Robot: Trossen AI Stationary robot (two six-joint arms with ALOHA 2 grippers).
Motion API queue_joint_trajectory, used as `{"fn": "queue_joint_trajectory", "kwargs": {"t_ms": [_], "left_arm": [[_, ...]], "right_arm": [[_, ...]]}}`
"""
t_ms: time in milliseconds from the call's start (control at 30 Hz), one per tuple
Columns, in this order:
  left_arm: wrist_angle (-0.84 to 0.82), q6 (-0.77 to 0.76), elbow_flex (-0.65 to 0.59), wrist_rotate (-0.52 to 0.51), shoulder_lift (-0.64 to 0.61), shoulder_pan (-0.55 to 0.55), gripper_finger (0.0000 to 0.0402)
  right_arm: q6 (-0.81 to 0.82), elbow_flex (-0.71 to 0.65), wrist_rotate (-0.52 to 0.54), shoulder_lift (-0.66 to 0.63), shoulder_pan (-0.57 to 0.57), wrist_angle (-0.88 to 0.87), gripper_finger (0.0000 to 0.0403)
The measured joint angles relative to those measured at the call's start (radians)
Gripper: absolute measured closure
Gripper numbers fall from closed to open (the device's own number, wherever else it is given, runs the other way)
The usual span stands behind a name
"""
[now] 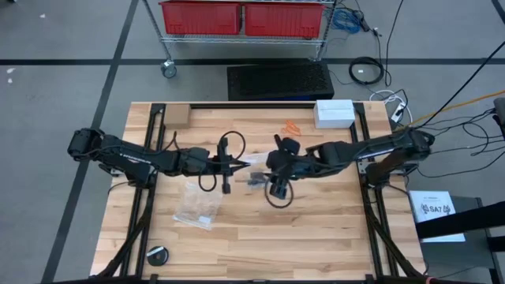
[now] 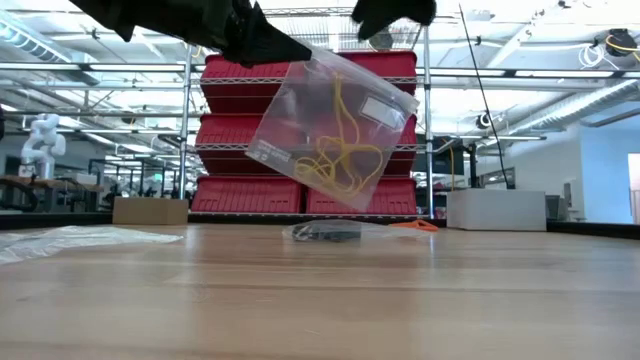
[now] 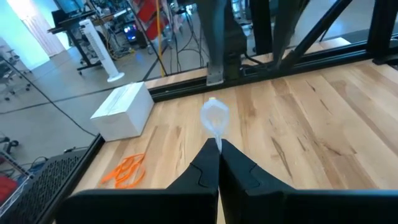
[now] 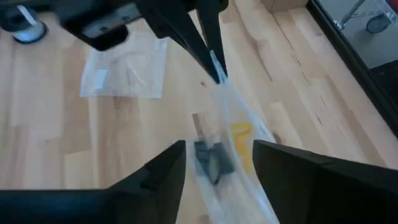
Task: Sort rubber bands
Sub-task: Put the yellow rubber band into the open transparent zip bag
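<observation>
Left pincer [image 3: 217,155] pinches a clear bag [image 2: 332,125] of yellow bands [image 2: 340,155] above the surface [image 2: 320,300]; right pincer [image 4: 217,162] is half open.

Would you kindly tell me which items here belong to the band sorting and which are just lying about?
Job:
- yellow bands in the clear bag held by the left tool
- orange bands
- black bands
- right tool, open

Lying about:
- white box
- flat bag
- black puck

High camera faces straight down over the whole table [image 1: 260,244]. Low camera sits at tabletop level, facing the red-bin shelves [image 2: 300,130]. Both show the shelves.
</observation>
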Motion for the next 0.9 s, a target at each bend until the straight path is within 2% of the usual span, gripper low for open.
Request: {"fn": "queue_joint_trajectory", "kwargs": {"t_ms": [133,267,367,467,600,767,900], "left_arm": [[-0.006,-0.002,0.000,0.000,0.000,0.000,0.0401],[-0.025,-0.001,0.000,-0.013,0.000,0.000,0.0401],[-0.031,-0.001,0.000,-0.064,0.000,-0.005,0.0401],[-0.057,0.000,0.000,-0.103,0.000,-0.013,0.0401],[-0.060,0.000,0.000,-0.143,0.000,-0.032,0.0401],[-0.088,-0.040,0.001,-0.147,0.036,-0.056,0.0401],[-0.090,-0.084,0.001,-0.133,0.113,-0.064,0.0401]], "right_arm": [[0.073,0.000,0.005,-0.041,0.047,-0.085,0.0222],[0.228,-0.010,0.005,-0.046,0.106,-0.255,0.0243],[0.334,-0.073,0.008,-0.046,0.160,-0.280,0.0277],[0.425,-0.167,0.044,-0.045,0.215,-0.270,0.0328],[0.579,-0.332,0.098,-0.044,0.252,-0.150,0.0393],[0.646,-0.522,0.110,-0.044,0.246,0.171,0.0396],[0.646,-0.617,0.129,-0.044,0.227,0.402,0.0400]]}}
